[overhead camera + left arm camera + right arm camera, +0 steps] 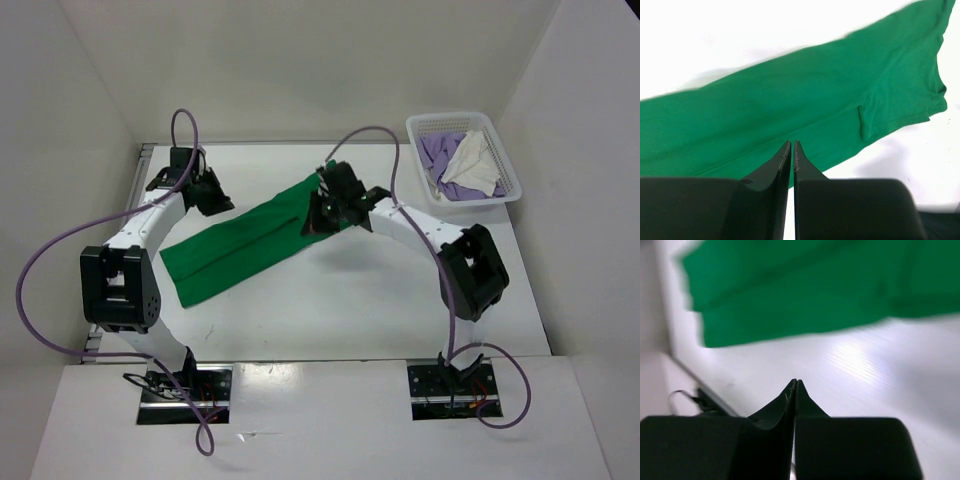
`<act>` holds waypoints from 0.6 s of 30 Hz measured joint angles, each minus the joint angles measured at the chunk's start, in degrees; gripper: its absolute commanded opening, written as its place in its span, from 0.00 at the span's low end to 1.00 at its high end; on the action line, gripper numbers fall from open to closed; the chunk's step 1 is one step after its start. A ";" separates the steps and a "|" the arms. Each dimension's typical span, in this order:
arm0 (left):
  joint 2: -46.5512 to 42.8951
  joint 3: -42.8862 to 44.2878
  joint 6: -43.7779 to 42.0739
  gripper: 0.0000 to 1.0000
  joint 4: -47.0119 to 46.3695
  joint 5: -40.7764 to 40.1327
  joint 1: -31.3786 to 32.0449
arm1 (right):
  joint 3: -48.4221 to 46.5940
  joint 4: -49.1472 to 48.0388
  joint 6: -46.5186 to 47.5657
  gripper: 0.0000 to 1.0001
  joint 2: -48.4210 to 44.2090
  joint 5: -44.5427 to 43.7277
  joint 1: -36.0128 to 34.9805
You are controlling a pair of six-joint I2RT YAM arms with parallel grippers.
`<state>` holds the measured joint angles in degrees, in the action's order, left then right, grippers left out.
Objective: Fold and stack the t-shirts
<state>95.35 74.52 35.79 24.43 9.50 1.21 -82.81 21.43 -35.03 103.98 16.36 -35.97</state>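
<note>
Green shirt (240, 240) lies on the white counter (350, 310), folded into 1 long narrow strip. The strip runs diagonally, from the near-left side to approx. the middle of the far side. In the left wrist view a small flap of cloth shows near 1 long edge of the strip, close to its end.

Left fingers (208, 192) are closed, w/ only a thin slit between the 2 tips and nothing held. In the top view they sit just beyond the far long edge of the strip, at its left half. In their own camera the tips overlap the edge of the green cloth.

Right fingers (322, 208) are also pressed together and hold nothing. From above they are over the far-right end of the strip. Their own camera is blurred and shows bare counter under the tips and green cloth further ahead.

The other 2 shirts are in a white basket (512, 172) at the far-right corner, well apart from the green one. Purple shirt (438, 155) is crumpled at the left side of the basket, and cream shirt (475, 165) lies bunched beside it and partly on it.
</note>
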 measured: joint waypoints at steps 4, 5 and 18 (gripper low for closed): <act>-0.68 -1.62 0.00 0.10 -0.15 0.90 0.46 | 8.37 0.74 -0.92 0.00 3.56 -2.05 2.34; -1.09 -2.21 0.00 0.10 -0.15 1.05 0.50 | 8.90 1.11 -0.92 0.00 4.33 -2.91 3.67; -5.60 -7.21 -0.07 0.13 -0.92 6.08 1.14 | 4.07 0.92 2.51 0.00 10.69 -15.93 14.88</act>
<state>89.76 67.31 35.73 23.51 15.57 2.35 -78.74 22.35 -32.51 114.67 0.43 -21.08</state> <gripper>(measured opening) 0.132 0.001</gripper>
